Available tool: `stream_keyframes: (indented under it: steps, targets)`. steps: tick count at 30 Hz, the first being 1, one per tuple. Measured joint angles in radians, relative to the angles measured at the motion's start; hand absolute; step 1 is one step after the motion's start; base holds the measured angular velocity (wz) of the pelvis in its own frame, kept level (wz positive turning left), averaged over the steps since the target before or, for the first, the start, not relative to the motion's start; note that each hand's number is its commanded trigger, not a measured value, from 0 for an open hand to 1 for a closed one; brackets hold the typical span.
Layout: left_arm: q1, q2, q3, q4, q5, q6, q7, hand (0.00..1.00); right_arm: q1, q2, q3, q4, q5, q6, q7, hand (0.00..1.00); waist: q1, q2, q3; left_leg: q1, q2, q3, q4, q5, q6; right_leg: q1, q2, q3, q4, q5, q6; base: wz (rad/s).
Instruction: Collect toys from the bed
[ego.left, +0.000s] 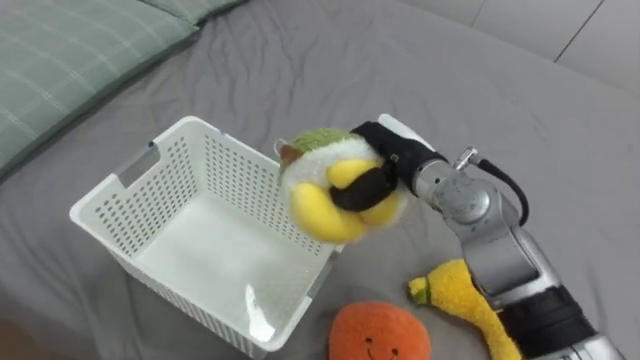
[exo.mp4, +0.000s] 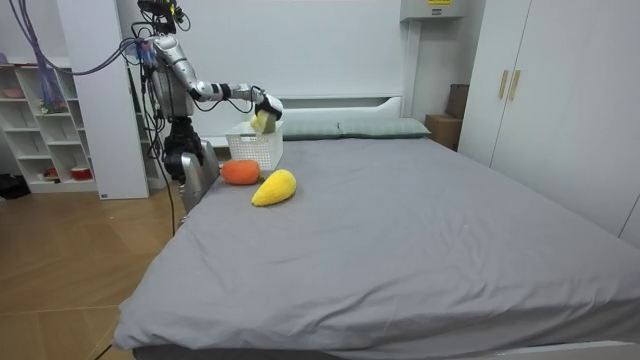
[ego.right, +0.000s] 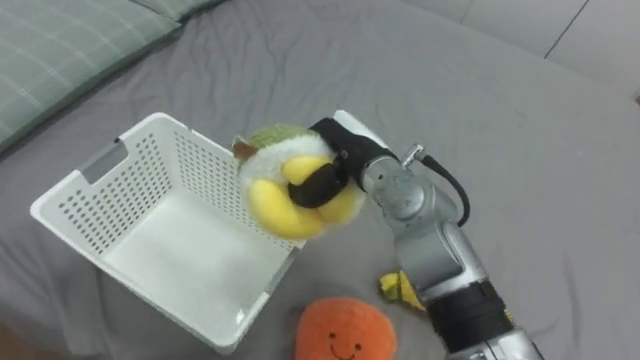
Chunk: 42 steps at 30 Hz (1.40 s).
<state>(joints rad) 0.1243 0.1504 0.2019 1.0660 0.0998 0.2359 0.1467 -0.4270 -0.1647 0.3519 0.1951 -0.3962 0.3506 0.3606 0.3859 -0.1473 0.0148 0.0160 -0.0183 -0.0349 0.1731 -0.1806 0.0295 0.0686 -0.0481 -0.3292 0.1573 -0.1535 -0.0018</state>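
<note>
Grey bedding covers the bed (ego.left: 520, 90) across both eye views, with a green checked pillow (ego.left: 70, 60) at the upper left. On the sheet we see a white lattice basket (ego.left: 235, 175). It stands open and has nothing inside.

Our right robot hand (ego.left: 388, 165) comes in from the lower right and holds a round plush toy (ego.left: 322, 205) of yellow, white and green. Its dark fingers are curled tightly round the toy's middle. The toy hangs at the basket's rim on the side nearer the arm, overlapping that wall. We cannot tell whether it touches the rim.

Two more toys lie on the sheet near the basket. An orange plush with a smiling face (ego.left: 380, 335) sits just beside the basket's near corner. A yellow plush with a green tip (ego.left: 462, 292) lies to its right, partly hidden behind the forearm.

From the room view we stand at the bed's side near its head, at that view's left. The arm reaches out over the basket. White shelves (exo.mp4: 40, 120) stand behind us, and a white wardrobe (exo.mp4: 540, 110) rises at that view's right over a wooden floor (exo.mp4: 70, 260).
</note>
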Motion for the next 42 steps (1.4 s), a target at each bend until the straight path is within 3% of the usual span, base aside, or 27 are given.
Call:
stream_keyframes:
  steps: [1, 2, 7, 12, 18, 42]
  targets:
    - [-0.001, 0.002, 0.0, -0.005, 0.0, 0.004, 0.001, 0.0, 0.0, 0.006, 0.018, 0.004, 0.001, 0.0, 0.001, 0.04, 0.007, -0.005, -0.003, -0.006, -0.004, -0.007, 0.001, 0.001, 0.0, 0.0, 0.0, -0.007, -0.007, 0.0, 0.0, 0.12]
    - [-0.002, 0.002, 0.0, -0.006, -0.001, 0.005, 0.001, 0.0, 0.0, 0.009, 0.027, 0.005, 0.003, 0.001, 0.002, 0.0, 0.01, -0.006, -0.0027, -0.008, -0.009, -0.012, 0.002, 0.001, 0.0, 0.001, -0.001, -0.011, -0.006, 0.0, 0.001, 0.19]
    - [-0.006, -0.006, -0.004, -0.026, -0.012, 0.02, 0.022, 0.0, -0.006, 0.018, 0.099, 0.046, 0.014, 0.015, 0.001, 0.0, 0.058, -0.015, 0.0023, -0.019, -0.01, -0.033, 0.005, 0.006, 0.001, 0.0, -0.006, -0.038, -0.008, 0.0, 0.002, 0.13]
    - [-0.006, -0.007, -0.012, -0.029, -0.01, 0.027, 0.036, 0.0, -0.006, 0.044, 0.104, 0.067, 0.014, 0.022, 0.001, 0.0, 0.065, -0.016, 0.0032, -0.032, -0.013, -0.052, 0.014, 0.006, 0.001, 0.0, -0.01, -0.059, -0.008, -0.001, 0.003, 0.12]
    - [-0.009, -0.005, -0.023, -0.031, -0.01, 0.029, 0.048, 0.0, -0.006, 0.044, 0.108, 0.067, 0.045, 0.022, -0.013, 0.0, 0.084, -0.015, 0.004, -0.033, -0.013, -0.053, 0.016, 0.006, 0.001, 0.0, -0.009, -0.057, -0.008, -0.001, 0.003, 0.01]
    - [-0.024, -0.005, -0.028, -0.046, -0.008, 0.025, 0.069, 0.0, -0.006, 0.039, 0.108, 0.067, 0.075, 0.017, -0.056, 0.0, 0.084, -0.018, 0.0049, -0.037, -0.013, -0.053, 0.018, 0.006, 0.001, -0.003, -0.008, -0.056, -0.009, 0.0, 0.003, 0.0]
